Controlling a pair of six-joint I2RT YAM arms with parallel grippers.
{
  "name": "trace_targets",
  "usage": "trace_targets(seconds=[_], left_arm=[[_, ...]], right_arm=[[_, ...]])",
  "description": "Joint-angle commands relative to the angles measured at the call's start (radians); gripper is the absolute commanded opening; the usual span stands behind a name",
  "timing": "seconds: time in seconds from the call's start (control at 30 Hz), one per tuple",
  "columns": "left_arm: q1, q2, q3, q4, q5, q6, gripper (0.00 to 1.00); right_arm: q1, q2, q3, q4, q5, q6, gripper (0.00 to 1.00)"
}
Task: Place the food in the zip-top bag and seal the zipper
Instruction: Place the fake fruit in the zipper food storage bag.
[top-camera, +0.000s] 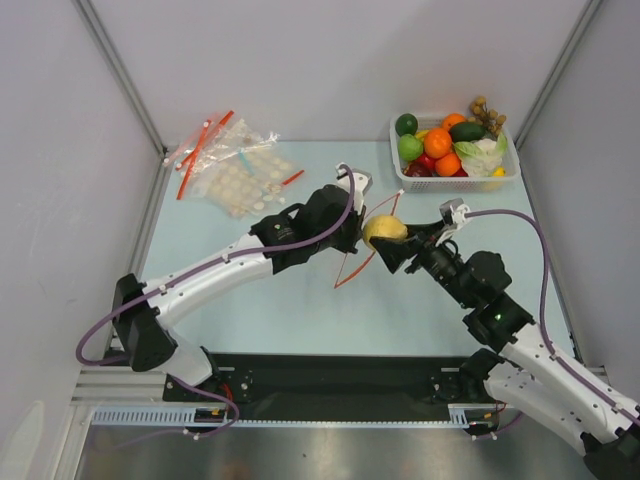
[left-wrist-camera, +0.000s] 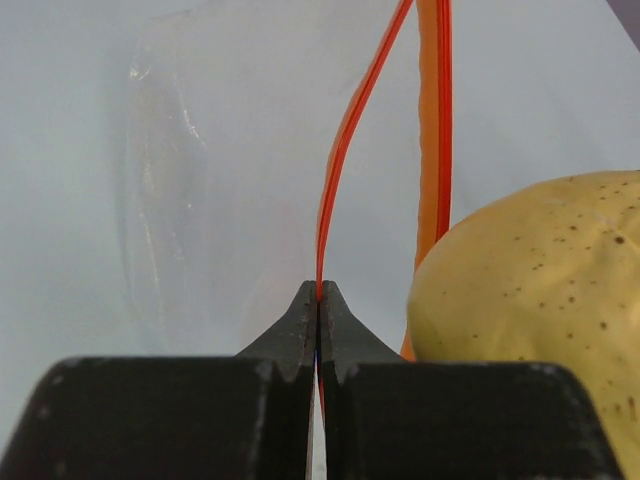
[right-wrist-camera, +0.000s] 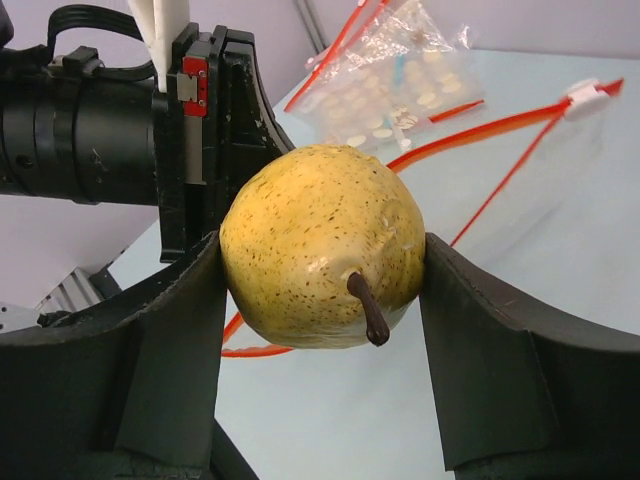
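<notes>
At frame centre, the right gripper (top-camera: 393, 244) clamps a yellow pear (top-camera: 384, 230). Left gripper (left-wrist-camera: 318, 290) is pinched tight on the zipper (left-wrist-camera: 345, 150).

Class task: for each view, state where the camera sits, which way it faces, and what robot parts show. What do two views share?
Top external: above and behind the bases, facing down at the table; both arms show, with left gripper and right gripper.
Left wrist: on the left arm, facing along its shut fingers at the zipper they pinch.
Right wrist: on the right arm, facing past its fingers toward the left gripper.
Shared: all three show the yellow pear in the right gripper.
</notes>
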Motion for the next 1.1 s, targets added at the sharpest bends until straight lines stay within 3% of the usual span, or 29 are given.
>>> trace_targets(seconds=[0.0, 0.23, 0.6, 0.67, 0.7, 0.73, 0.8, 0.9, 1.07], left_arm=[[0.005, -0.018, 0.030, 0.016, 0.082, -0.038, 0.00], [0.005, -0.099, -0.006, 0.063, 0.121, -0.083, 0.00], [0.012, -0.147, -0.019, 0.115, 0.277, -0.138, 0.00], [0.013, -0.148, -0.010, 0.112, 0.291, -0.142, 0.00], [0.013, -0.151, -0.007, 0.112, 0.296, -0.145, 0.00], [0.015, -0.154, -0.003, 0.112, 0.296, -0.145, 0.00], [0.024, -0.164, -0.002, 0.114, 0.300, -0.152, 0.00], [0.051, -0.180, -0.026, 0.137, 0.311, -0.161, 0.00], [0.120, -0.188, -0.063, 0.149, 0.348, -0.159, 0.01]], right_arm=[[0.010, 0.029, 0.014, 0.044, 0.005, -0.020, 0.31], [0.010, 0.098, 0.043, -0.031, 0.150, 0.006, 0.29], [0.010, 0.168, 0.021, 0.050, 0.078, 0.018, 0.32], [0.011, 0.166, 0.018, 0.055, 0.063, 0.018, 0.45], [0.008, 0.166, 0.020, 0.052, 0.061, 0.015, 0.58], [0.010, 0.164, 0.020, 0.049, 0.058, 0.015, 0.81], [0.010, 0.149, 0.018, 0.050, 0.049, 0.013, 0.92], [0.011, 0.125, 0.027, 0.018, 0.066, 0.015, 0.96], [0.011, 0.123, 0.106, -0.161, 0.167, 0.036, 0.92]])
